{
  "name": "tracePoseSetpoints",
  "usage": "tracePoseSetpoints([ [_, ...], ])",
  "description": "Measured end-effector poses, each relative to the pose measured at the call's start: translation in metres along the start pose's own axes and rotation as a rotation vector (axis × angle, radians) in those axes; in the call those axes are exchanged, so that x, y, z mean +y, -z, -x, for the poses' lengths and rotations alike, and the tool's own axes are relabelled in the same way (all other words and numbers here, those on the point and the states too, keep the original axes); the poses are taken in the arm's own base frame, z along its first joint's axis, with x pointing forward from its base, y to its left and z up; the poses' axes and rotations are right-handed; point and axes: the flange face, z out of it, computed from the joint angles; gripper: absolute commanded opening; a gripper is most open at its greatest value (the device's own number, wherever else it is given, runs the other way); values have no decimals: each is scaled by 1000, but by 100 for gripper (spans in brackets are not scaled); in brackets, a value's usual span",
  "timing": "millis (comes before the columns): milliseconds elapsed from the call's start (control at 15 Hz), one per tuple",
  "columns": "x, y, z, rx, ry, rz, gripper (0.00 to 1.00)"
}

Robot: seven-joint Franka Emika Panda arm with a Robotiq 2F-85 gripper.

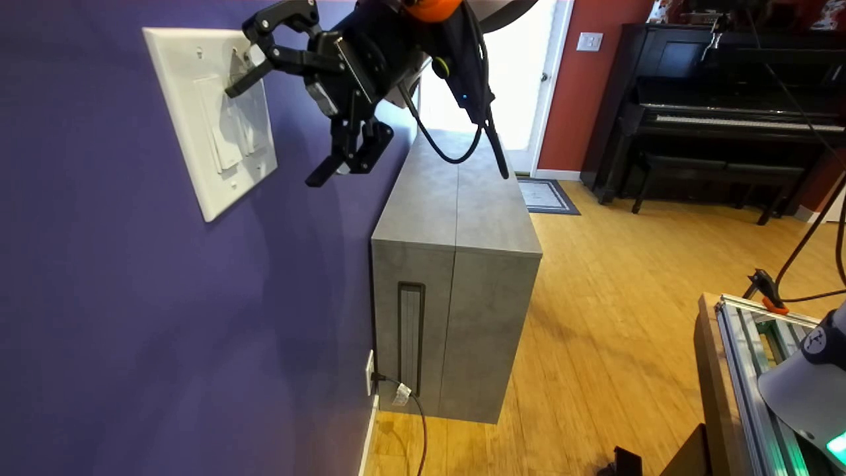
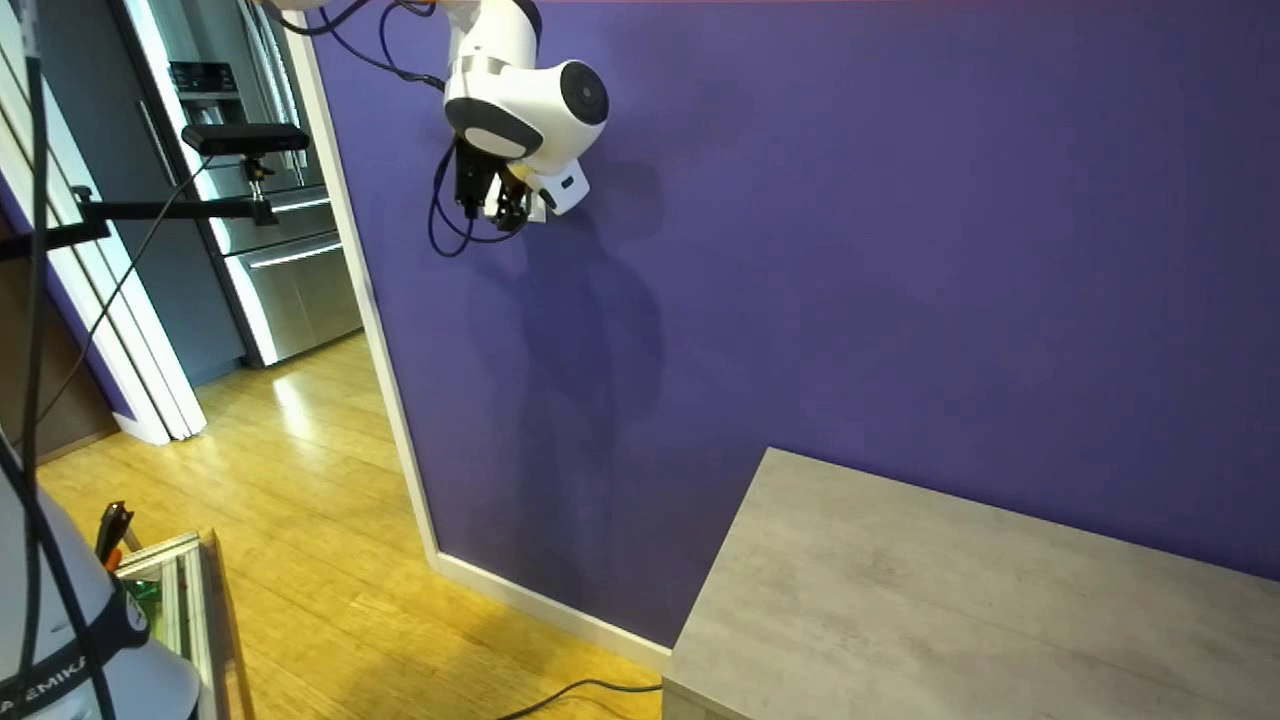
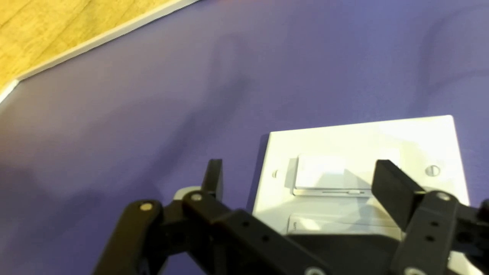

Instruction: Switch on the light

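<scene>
Pale capitals (image 2: 58, 677) spell "EMIKA" on the dark band (image 2: 124, 630) around the robot base (image 2: 160, 688), seen in an exterior view. The band also carries a round emblem (image 1: 815, 341), visible in an exterior view. A white tag (image 1: 402, 395) hangs on a cord (image 1: 424, 430), anything on it too small to read. In the wrist view, a rocker (image 3: 340, 226) bears a tiny mark (image 3: 294, 225), possibly lettering, too blurred to make out.

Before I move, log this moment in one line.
jaws: open, empty | one finger: in front of switch plate, contact unclear | light state: unknown
</scene>
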Motion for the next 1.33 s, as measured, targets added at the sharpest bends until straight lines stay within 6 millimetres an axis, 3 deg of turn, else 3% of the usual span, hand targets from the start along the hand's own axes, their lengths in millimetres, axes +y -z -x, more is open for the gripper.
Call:
tracePoseSetpoints([
  [1333, 9, -8, -4, -13, -28, -10, 100],
])
